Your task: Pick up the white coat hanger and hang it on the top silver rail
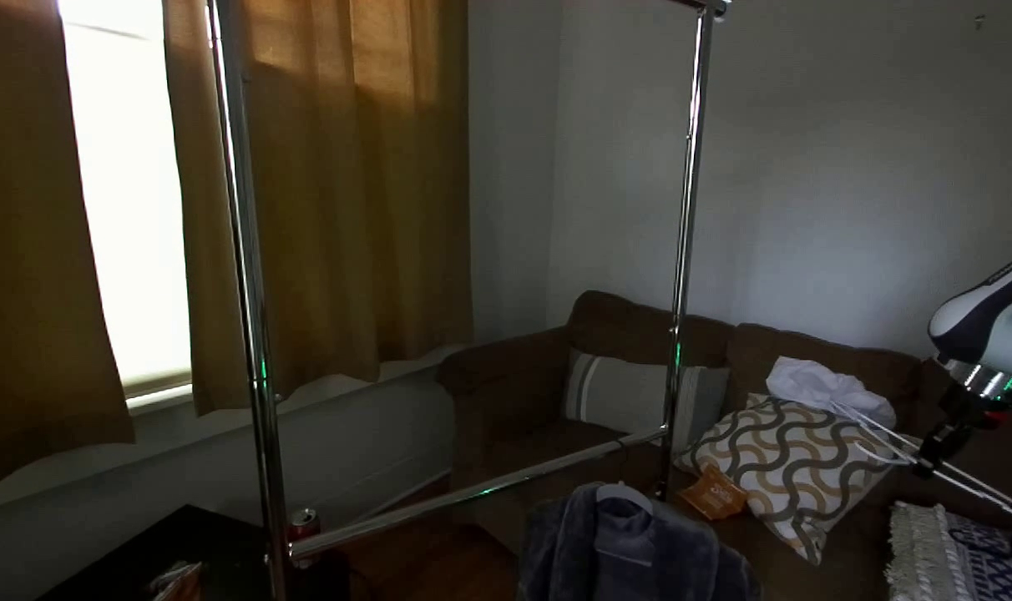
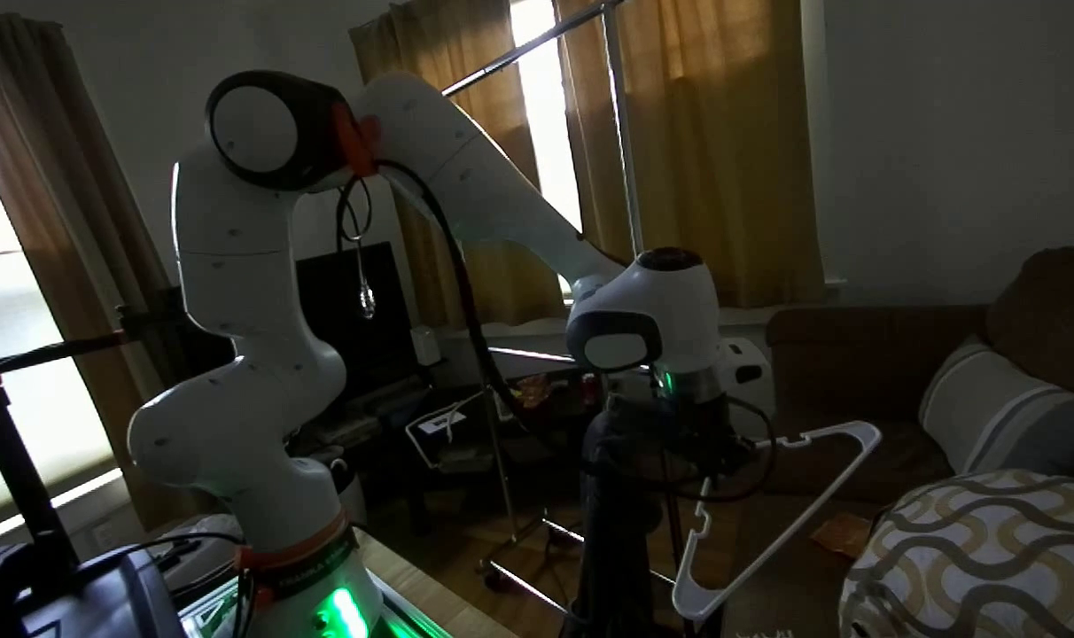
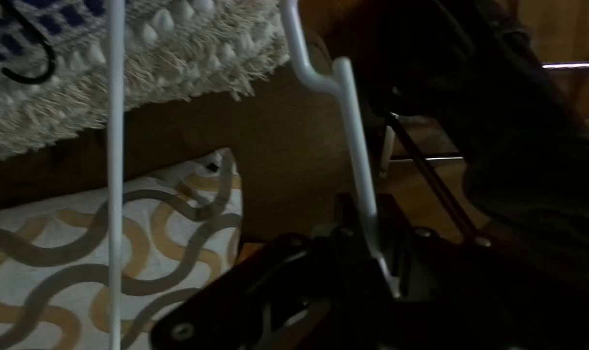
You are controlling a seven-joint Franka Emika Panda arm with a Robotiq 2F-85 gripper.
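The end effector (image 3: 366, 210) has its fingers drawn in on the white coat hanger (image 3: 115, 175), one sloping arm running between them in the wrist view; in an exterior view the hanger dangles tilted from that grip. It should handle as light and stiff, probably plastic and a little slick: sturdy enough for a firm pinch, but apt to swivel, with the long bottom bar standing well out. The hold appears to sit near the peak, a sensible place if it leaves the hook free. The hook is hard to make out in this dim light, so I can't say which way it faces. Farther off, a patterned cushion (image 1: 794, 467) rests on the brown sofa (image 1: 631, 332); the notched arms could snag soft cloth. Farthest is the top silver rail (image 2: 530, 49), well above the hanger, calling for a high, steady lift.
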